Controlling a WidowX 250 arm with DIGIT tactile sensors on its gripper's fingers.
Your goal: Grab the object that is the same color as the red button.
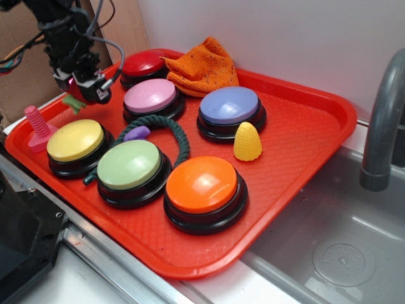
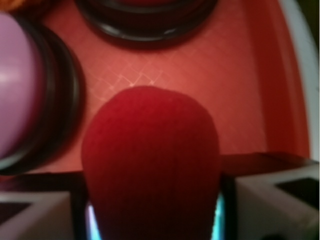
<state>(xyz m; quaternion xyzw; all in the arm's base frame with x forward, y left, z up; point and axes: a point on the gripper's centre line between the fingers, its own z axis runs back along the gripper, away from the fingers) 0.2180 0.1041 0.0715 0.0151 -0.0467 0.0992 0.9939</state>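
On the red tray (image 1: 304, 164), the end effector (image 1: 85, 85) sits at about ten o'clock, over the strip of tray floor between the red button (image 1: 144, 64) and the tray's left rim. The wrist view shows it closing on the fuzzy dark-red ball (image 2: 150, 160): the ball fills the lower middle of that picture, with a white fingertip (image 2: 32, 215) to its left and the other to its right. In the exterior view the ball itself is partly hidden behind the end effector, and a small green leaf piece (image 1: 74, 103) shows just below and to the left of it. The red button stands at eleven o'clock, just beside a crumpled orange cloth (image 1: 205, 64) at twelve. The pink button (image 1: 152, 97) lies right of the end effector, the lavender-blue button (image 1: 230, 107) near the tray's centre, the yellow button (image 1: 76, 142) at nine o'clock, the green button (image 1: 130, 166) at eight and the orange button (image 1: 202, 187) at six. A dark green cord loop (image 1: 177, 136) curls between the pink and green buttons, with a small purple piece (image 1: 137, 133) at its left. A pink screw-shaped toy (image 1: 38, 126) stands upright at the tray's left edge, and a yellow corn-like cone (image 1: 247, 142) stands just below the lavender-blue button. A grey faucet (image 1: 383, 126) rises at three o'clock over a steel sink (image 1: 329, 253).
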